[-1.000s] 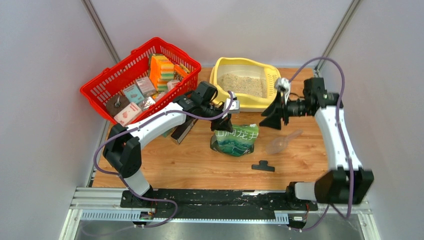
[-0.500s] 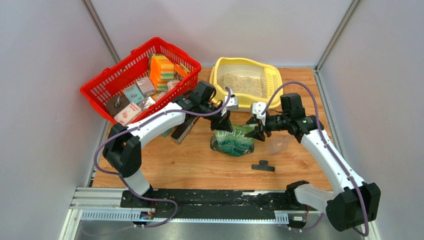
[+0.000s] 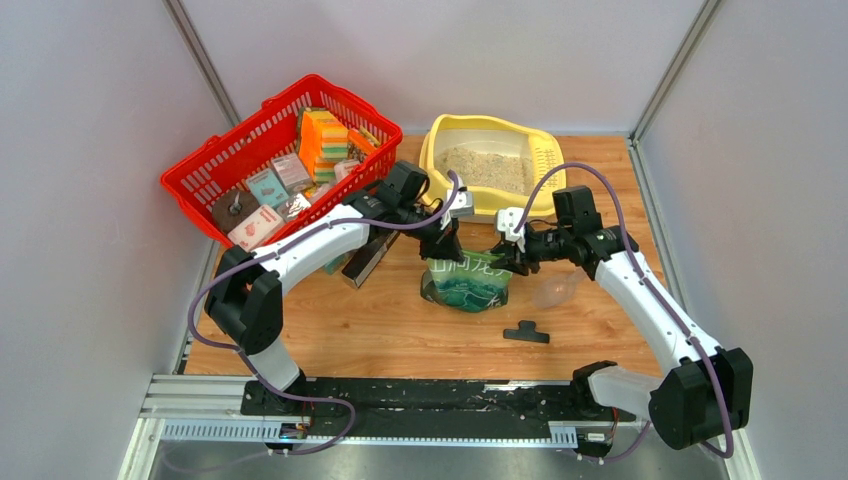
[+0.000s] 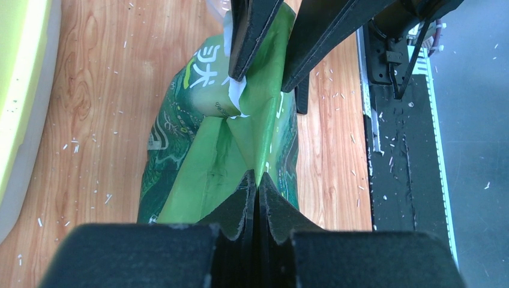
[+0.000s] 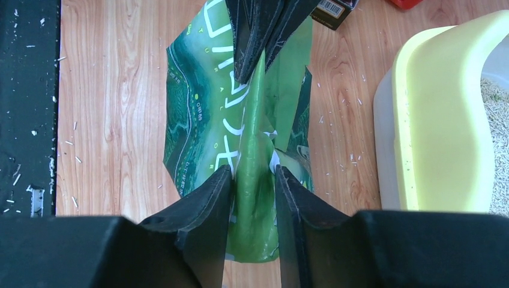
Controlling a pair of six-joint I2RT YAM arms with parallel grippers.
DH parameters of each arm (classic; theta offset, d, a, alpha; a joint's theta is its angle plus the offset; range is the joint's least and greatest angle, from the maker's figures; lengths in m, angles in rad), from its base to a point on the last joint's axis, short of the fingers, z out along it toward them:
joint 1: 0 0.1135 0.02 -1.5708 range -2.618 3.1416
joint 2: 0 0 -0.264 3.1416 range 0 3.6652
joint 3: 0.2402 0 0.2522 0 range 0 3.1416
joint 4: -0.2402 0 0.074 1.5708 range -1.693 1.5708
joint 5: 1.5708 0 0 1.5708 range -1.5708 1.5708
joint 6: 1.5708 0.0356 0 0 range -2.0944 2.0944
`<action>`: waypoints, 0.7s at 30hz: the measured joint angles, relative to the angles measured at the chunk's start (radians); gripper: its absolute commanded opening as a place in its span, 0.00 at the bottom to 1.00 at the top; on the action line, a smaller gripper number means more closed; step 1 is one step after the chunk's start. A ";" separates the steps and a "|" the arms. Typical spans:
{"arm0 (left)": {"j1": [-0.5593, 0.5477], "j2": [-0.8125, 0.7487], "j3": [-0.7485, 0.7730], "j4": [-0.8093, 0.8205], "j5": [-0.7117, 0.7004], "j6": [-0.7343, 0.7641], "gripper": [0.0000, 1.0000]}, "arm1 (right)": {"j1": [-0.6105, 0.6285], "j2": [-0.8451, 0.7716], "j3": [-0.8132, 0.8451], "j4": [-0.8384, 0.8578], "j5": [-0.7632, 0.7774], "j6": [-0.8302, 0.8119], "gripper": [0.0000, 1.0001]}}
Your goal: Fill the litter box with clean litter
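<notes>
The pale yellow litter box (image 3: 437,150) stands at the back of the table with clean litter (image 3: 487,168) in its basin; its rim (image 5: 444,120) and some granules (image 5: 498,138) show in the right wrist view. In front of it stands the green bag (image 3: 468,285). My left gripper (image 3: 447,250) is shut on the bag's pinched top edge (image 4: 257,175). My right gripper (image 3: 503,262) is at the bag's other top end. Its jaws (image 5: 253,171) straddle a green fold with a narrow gap still showing between them.
A red mesh basket (image 3: 280,160) full of sponges and small boxes sits at the back left. A clear scoop (image 3: 555,292) lies right of the bag, a black clip (image 3: 526,332) in front of it. A dark box (image 3: 365,262) lies under the left arm.
My right arm swung from beside the litter box down and left to the bag's top, and its jaws narrowed around the fold. The left gripper kept its hold.
</notes>
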 measured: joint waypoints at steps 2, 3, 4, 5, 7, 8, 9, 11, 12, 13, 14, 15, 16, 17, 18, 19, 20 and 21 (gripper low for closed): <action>0.006 0.000 -0.006 0.010 0.008 -0.007 0.04 | 0.001 0.000 0.000 -0.001 0.005 -0.006 0.31; 0.009 0.000 -0.010 0.014 0.013 -0.010 0.04 | 0.002 0.000 0.000 -0.003 0.007 -0.008 0.29; 0.011 0.000 -0.013 0.017 0.017 -0.011 0.04 | 0.003 0.000 0.000 -0.005 0.009 -0.010 0.26; 0.013 0.000 -0.015 0.021 0.021 -0.013 0.03 | 0.005 0.000 0.000 -0.008 0.013 -0.010 0.22; 0.015 0.000 -0.020 0.028 0.026 -0.014 0.05 | 0.007 0.000 0.000 -0.011 0.016 -0.006 0.06; 0.017 0.000 -0.022 0.031 0.028 -0.015 0.15 | 0.007 0.000 0.000 -0.013 0.017 -0.002 0.02; 0.018 0.000 -0.026 0.036 0.030 -0.016 0.22 | 0.008 0.000 0.000 -0.014 0.018 0.002 0.00; 0.020 -0.003 -0.034 0.047 0.034 -0.024 0.37 | 0.010 0.000 0.000 -0.021 0.023 0.019 0.00; 0.024 -0.006 -0.035 0.044 0.034 -0.026 0.39 | 0.010 0.000 0.000 -0.023 0.024 0.030 0.00; 0.028 -0.010 -0.036 0.037 0.035 -0.021 0.41 | 0.010 0.002 0.002 -0.026 0.029 0.041 0.00; 0.033 -0.015 -0.037 0.017 0.034 -0.005 0.41 | 0.010 0.004 0.005 -0.027 0.032 0.051 0.00; 0.036 -0.022 -0.038 -0.010 0.031 0.019 0.41 | 0.010 0.008 0.010 -0.030 0.037 0.064 0.00; 0.040 -0.029 -0.038 -0.033 0.025 0.040 0.41 | 0.010 0.010 0.013 -0.032 0.040 0.073 0.00; 0.041 -0.039 -0.041 -0.061 0.016 0.078 0.40 | 0.010 0.010 0.015 -0.034 0.042 0.082 0.00; 0.045 -0.051 -0.045 -0.092 0.005 0.121 0.37 | 0.010 0.010 0.015 -0.037 0.047 0.093 0.00; 0.047 -0.062 -0.049 -0.115 -0.006 0.152 0.32 | 0.010 0.010 0.016 -0.039 0.048 0.103 0.00; 0.047 -0.073 -0.053 -0.135 -0.016 0.188 0.21 | 0.010 0.010 0.017 -0.042 0.049 0.114 0.00; 0.047 -0.082 -0.056 -0.152 -0.022 0.225 0.15 | 0.011 0.010 0.019 -0.046 0.048 0.125 0.00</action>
